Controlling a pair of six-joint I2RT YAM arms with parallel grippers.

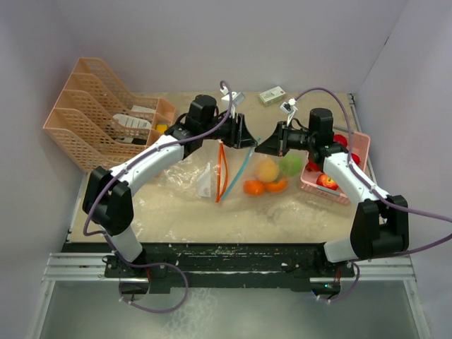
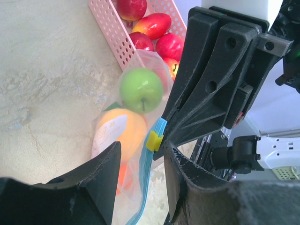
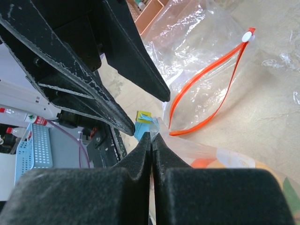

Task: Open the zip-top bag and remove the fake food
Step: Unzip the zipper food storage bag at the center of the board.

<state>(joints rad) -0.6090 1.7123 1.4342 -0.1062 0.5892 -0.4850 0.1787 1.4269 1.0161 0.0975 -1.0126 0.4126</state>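
Pinches the blue zip strip (image 3: 142, 128) of the bag (image 2: 145, 58) in the right gripper (image 3: 151, 140), fingers pressed together on it, right at the yellow slider (image 2: 153, 140). Straddles that slider with the left gripper (image 2: 140, 149), fingers apart and not clamped on anything; hard to tell whether one finger brushes the tab.

Leaves the fake food sealed inside: a green apple (image 2: 140, 90) at the end of the bag nearest the pink basket (image 2: 110, 28), an orange (image 2: 119, 133) just behind it, farther from the basket, with more orange fruit beyond. Rests the bag on the worktop (image 2: 47, 93), its closed end touching or almost touching the basket wall, with red apples (image 2: 154, 24) in the basket itself. Shows a second bag (image 3: 187, 28), apparently empty, with an orange-red zip, on the far side of the first bag from the basket.

Risks from here, as a judgement:
- Closing off-centre and squeezing film instead of the slider, then merely dragging the bag along.
- Losing the thin strip from the right gripper under the pull, given so slight a hold.
- Hauling the bag up and spilling fruit toward the basket.
- Knocking the two grippers together, working this close.
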